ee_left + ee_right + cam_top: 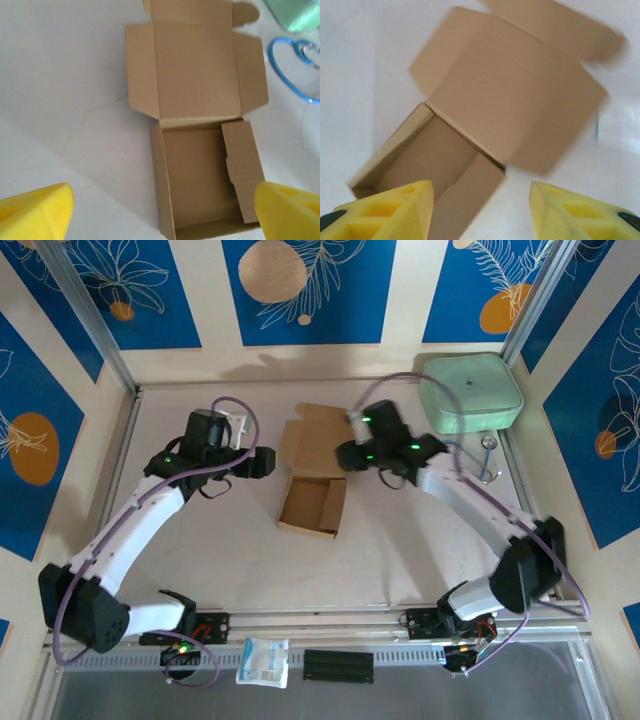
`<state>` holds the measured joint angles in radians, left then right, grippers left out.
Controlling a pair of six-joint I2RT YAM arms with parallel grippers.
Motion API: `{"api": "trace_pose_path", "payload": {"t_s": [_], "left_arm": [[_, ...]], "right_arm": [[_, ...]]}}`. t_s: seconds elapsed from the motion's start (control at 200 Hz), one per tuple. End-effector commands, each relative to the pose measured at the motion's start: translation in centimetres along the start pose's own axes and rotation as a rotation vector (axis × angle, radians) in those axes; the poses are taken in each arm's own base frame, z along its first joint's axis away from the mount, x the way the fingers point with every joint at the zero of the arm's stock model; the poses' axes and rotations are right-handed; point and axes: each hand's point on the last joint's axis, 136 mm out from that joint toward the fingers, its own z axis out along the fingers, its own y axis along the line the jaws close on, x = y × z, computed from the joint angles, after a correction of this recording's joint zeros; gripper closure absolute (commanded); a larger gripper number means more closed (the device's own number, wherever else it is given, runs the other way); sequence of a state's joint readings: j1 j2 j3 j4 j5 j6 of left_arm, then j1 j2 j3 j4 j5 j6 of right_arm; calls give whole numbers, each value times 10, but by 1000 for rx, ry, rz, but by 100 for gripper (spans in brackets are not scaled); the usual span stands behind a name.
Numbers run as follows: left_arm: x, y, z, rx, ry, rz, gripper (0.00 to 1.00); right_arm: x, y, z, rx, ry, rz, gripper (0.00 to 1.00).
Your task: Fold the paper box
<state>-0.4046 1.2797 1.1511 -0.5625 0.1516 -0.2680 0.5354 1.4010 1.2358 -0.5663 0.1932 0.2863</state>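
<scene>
The paper box [312,502] is brown cardboard and sits mid-table, its shallow tray upright and its lid [318,435] laid open flat toward the back. In the left wrist view the tray [195,175] has one side flap [242,165] leaning inward, and the lid [195,75] spreads out with its side tabs. My left gripper [265,462] hovers just left of the box, with its yellow fingers [35,212] wide open and nothing between them. My right gripper [345,455] hangs over the box's right edge, open. Below its yellow fingers [387,212] lies the tray's wall [465,200], untouched.
A mint-green rounded case [470,392] stands at the back right. In front of it lies a blue ring with a metal piece [488,448]. A white packet [263,660] and a black strip [338,665] rest on the front rail between the arm bases.
</scene>
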Motion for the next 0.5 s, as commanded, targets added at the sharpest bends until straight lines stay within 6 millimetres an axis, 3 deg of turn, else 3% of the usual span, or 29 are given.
{"api": "trace_pose_path", "payload": {"t_s": [0.0,0.11,0.18,0.495], "left_arm": [[13,-22,12,126,79,11,11],[24,-40,22,236,135,16,12],[32,-45,25,260,159,25,12],[49,-35,29,211,171,22,8]], "right_arm": [[88,22,9,-106,323,524,43],[109,11,24,-51,373,583,37],[112,15,35,-74,386,608,37],[123,26,90,11,426,513,40]]}}
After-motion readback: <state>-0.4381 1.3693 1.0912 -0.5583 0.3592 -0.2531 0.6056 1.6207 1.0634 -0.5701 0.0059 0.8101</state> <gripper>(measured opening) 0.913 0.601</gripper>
